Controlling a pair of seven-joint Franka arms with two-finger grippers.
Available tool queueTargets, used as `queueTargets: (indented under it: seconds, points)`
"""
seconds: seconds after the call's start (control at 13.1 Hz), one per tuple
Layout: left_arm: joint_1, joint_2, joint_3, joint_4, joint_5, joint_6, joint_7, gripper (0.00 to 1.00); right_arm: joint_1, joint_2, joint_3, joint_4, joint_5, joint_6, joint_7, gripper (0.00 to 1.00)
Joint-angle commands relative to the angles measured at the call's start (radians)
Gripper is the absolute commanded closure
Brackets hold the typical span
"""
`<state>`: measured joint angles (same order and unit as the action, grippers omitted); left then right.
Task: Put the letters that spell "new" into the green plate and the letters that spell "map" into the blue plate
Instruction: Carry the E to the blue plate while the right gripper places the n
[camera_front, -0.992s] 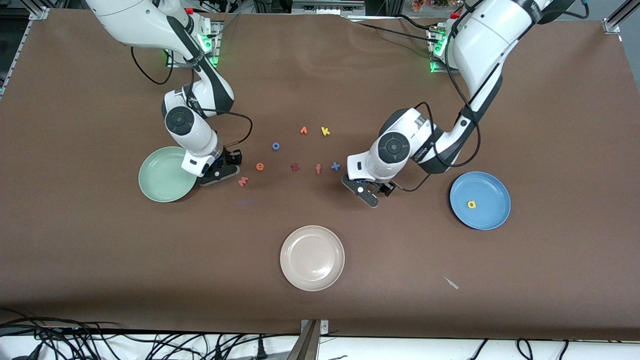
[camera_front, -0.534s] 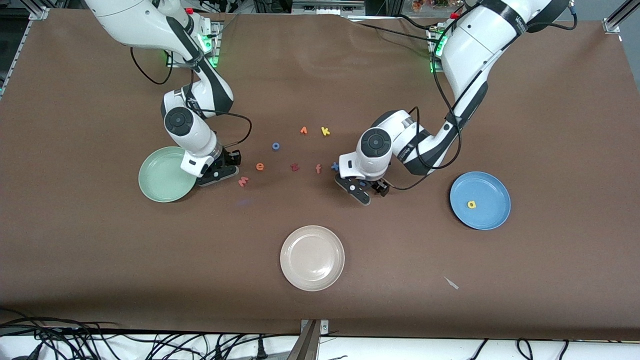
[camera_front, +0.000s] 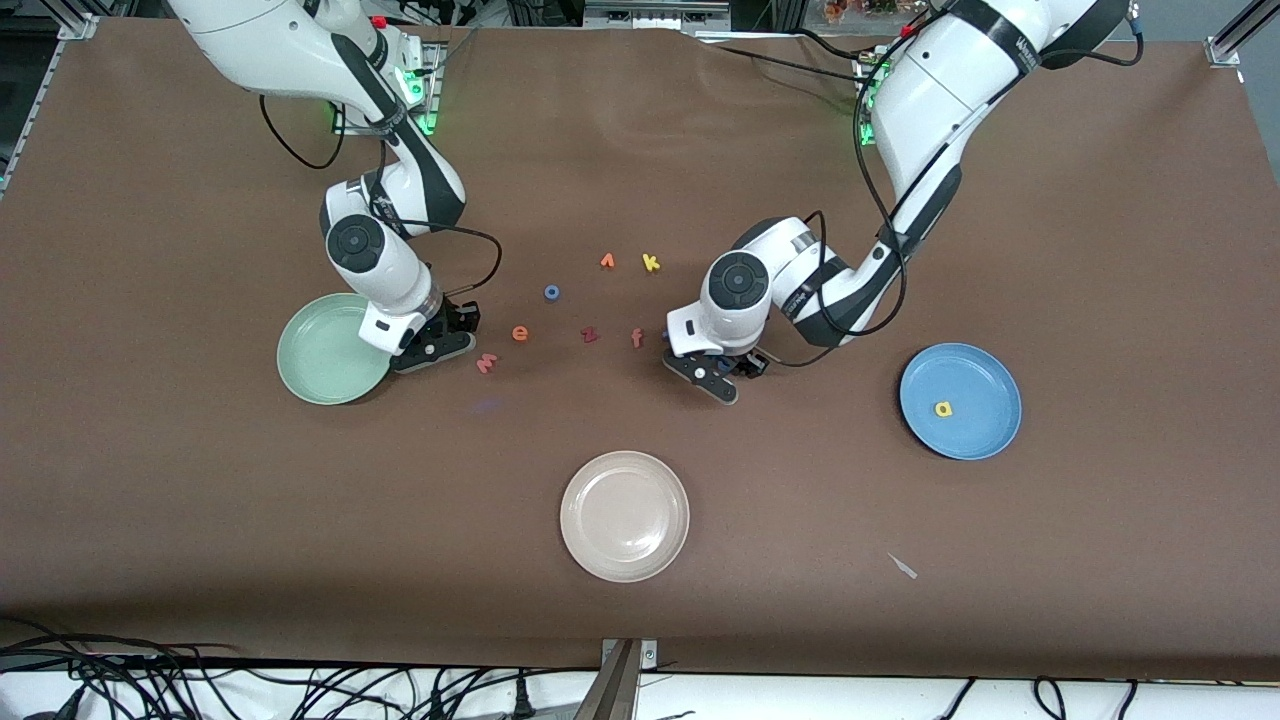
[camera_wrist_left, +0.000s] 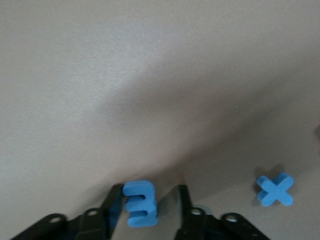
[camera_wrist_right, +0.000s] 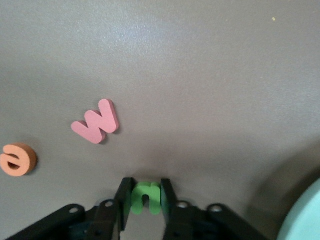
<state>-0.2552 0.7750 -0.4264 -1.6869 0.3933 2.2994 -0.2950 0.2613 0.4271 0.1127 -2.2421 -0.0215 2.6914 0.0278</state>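
Grips being taken by both arms since a second ago. Right gripper (camera_wrist_right: 145, 202), beside green plate (camera_front: 320, 355), now clamped on green n (camera_wrist_right: 146, 197). Left gripper (camera_wrist_left: 147, 210), shifted toward f (camera_front: 637, 338), being narrowed around blue m (camera_wrist_left: 140, 202), one finger apparently not yet touching. Yellow a (camera_front: 943, 408) already lying in blue plate (camera_front: 985, 380); w (camera_wrist_right: 96, 121) and e (camera_wrist_right: 17, 159) lying on table near n.

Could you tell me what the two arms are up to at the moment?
They are sorting foam letters into plates. The right pincer is shut on the small green foam n, beside the round mint-green plate. The left pincer straddles the small blue foam m on the table. The yellow foam a already lies in the round blue plate.
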Motion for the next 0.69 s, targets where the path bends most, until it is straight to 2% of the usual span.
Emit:
queueTargets:
  seconds: [0.0,0.08,0.15,0.31,0.46,0.61]
  points:
    - [0.004,0.015,0.001,-0.019,-0.007,0.049,-0.006,0.61,-0.005,0.024,-0.001,-0.002,-0.012,0.010,-0.002,0.75]
    - [0.007,0.015,0.001,-0.020,-0.007,0.049,-0.006,0.66,-0.005,0.024,-0.001,-0.002,-0.012,0.010,-0.002,0.76]
    - [0.014,0.012,0.001,-0.022,-0.008,0.045,-0.016,0.84,-0.005,0.024,-0.001,-0.002,-0.012,0.010,0.000,0.78]
    - [0.016,0.006,0.001,-0.020,-0.010,0.040,-0.018,1.00,-0.005,0.010,-0.001,0.007,-0.012,-0.013,-0.009,0.79]
    - [0.019,-0.016,0.001,-0.017,-0.010,0.022,-0.026,1.00,-0.007,-0.030,-0.017,0.036,-0.012,-0.109,-0.017,0.81]
    - [0.019,-0.060,0.000,-0.001,-0.011,-0.062,-0.019,1.00,-0.007,-0.066,-0.056,0.094,-0.012,-0.245,-0.067,0.81]
